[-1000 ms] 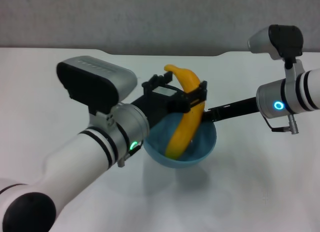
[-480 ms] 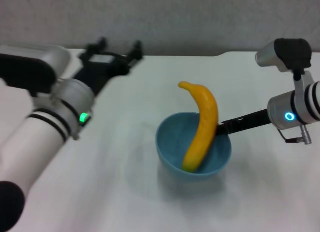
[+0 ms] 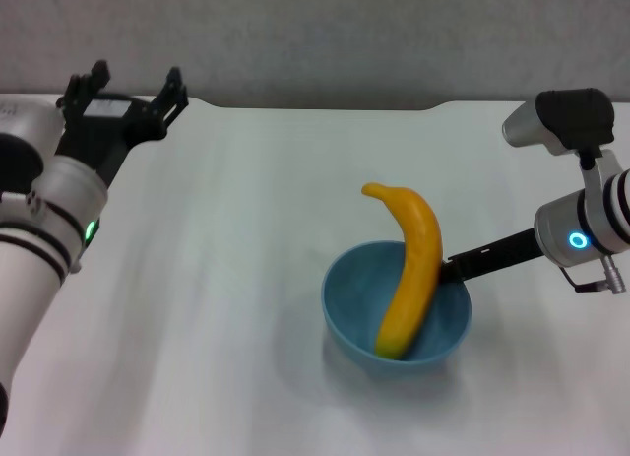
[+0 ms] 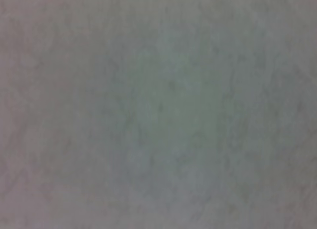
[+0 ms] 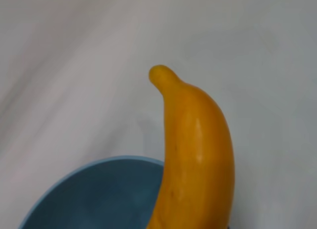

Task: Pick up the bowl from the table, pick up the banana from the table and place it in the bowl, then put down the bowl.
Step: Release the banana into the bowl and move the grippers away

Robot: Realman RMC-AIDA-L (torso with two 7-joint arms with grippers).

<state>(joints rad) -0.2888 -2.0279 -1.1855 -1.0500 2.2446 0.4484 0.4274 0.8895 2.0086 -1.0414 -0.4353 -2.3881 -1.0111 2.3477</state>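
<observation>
The light-blue bowl (image 3: 397, 321) sits right of the middle of the white counter (image 3: 236, 259), toward its near side; whether its base touches the surface or hangs just above it is hard to tell. The banana (image 3: 409, 267) stands in it on end, lower end down in the bowl's hollow, leaning against the right-hand rim, its curved upper part and stem rising well above the bowl. The right gripper (image 3: 455, 269) reaches in from the right as a dark bar and is clamped on the bowl's right rim, just behind the banana. Far off at the left, over the counter's far edge, the left gripper (image 3: 126, 92) hangs with its dark fingers (image 3: 173, 86) spread apart, holding nothing, well apart from bowl and banana.
</observation>
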